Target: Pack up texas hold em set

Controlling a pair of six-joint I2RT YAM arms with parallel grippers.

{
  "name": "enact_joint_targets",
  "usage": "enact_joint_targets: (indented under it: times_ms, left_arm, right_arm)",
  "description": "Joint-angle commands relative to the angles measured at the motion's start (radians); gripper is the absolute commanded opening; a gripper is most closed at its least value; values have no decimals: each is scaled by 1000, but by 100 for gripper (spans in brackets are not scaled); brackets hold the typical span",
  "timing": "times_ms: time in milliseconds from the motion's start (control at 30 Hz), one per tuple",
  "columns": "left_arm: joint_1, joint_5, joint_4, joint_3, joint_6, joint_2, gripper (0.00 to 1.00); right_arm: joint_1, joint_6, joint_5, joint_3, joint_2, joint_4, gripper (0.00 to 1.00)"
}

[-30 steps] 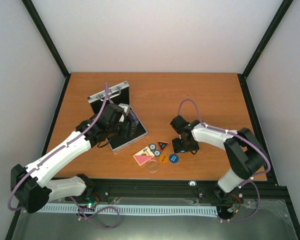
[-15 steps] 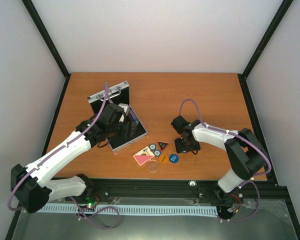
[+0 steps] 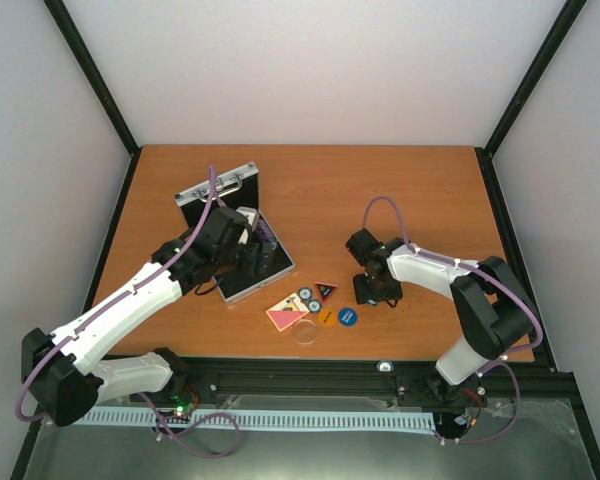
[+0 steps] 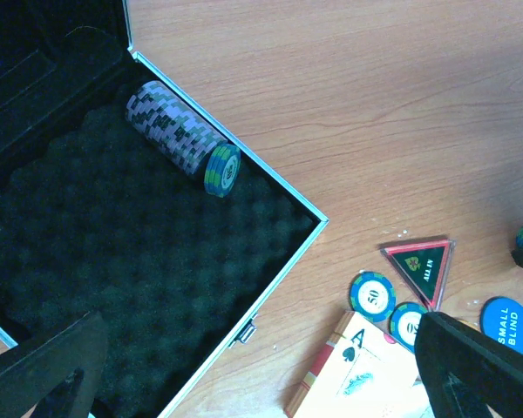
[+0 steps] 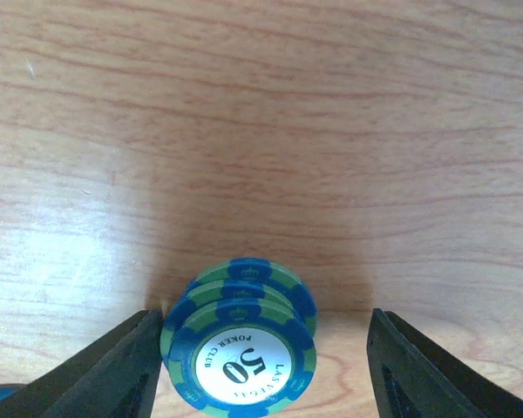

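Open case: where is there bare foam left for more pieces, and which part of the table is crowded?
In the case, most foam is bare; only a chip roll lies along one wall. The table is bare wood across its far right half. Crowded: the near strip where card deck, triangle and blue disc cluster.

I see chips (image 5: 240, 353) between my right gripper (image 5: 261, 374) fingers (image 5: 113, 374).
Short blue-green stack on wooden table (image 5: 331, 131); one finger just beside it, the other apart.
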Motion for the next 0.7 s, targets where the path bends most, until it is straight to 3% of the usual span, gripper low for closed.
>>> enact_joint_targets:
  times_ms: [0, 667]
  left_arm:
    - [-2, -11, -5, 12, -10, -15, 100]
    - [-2, -4, 1, 2, -18, -11, 100]
  right_arm:
    - [-15, -11, 23, 22, -5, 8, 66]
    - [-22, -25, -6, -8, -79, -9, 67]
